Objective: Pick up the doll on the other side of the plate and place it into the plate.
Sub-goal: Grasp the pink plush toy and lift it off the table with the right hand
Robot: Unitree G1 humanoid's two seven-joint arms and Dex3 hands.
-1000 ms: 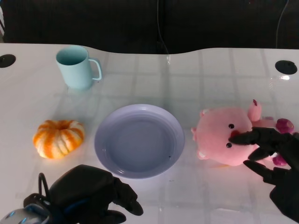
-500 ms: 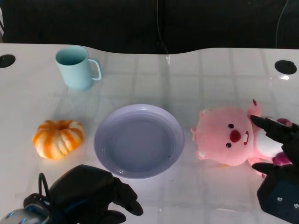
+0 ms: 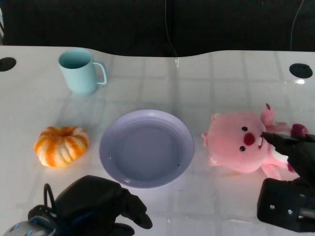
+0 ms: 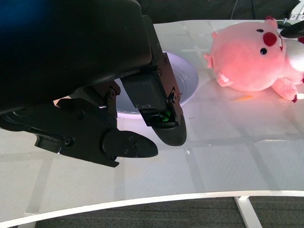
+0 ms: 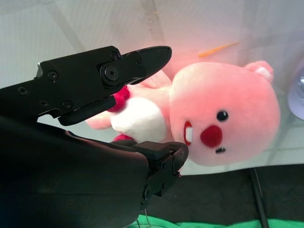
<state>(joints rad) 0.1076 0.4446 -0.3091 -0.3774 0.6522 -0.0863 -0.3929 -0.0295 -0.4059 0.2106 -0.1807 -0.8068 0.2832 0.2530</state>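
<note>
Now my right hand sits lower in the frame than half a second ago, at the lower right of the head view, and its fingers are spread wide around the doll's body rather than across its face. A second ago those fingers covered the snout; I now see the whole face clearly. In the right wrist view one finger lies at each side of the doll's body, with the white tummy between them. I can't tell if either truly touches the plush, and nothing is lifted.

The doll lies on its back on the counter, right of centre, just beside the plate but apart from its rim. It has turned slightly since the earlier frames, head towards the plate.

My left hand is unchanged at the lower left, fingers curled in and holding nothing, close to the plate's near edge.

Around it: a pumpkin at the left of the frame, well apart from the doll, and a mug at the upper left. Neither lies between doll and plate.
</note>
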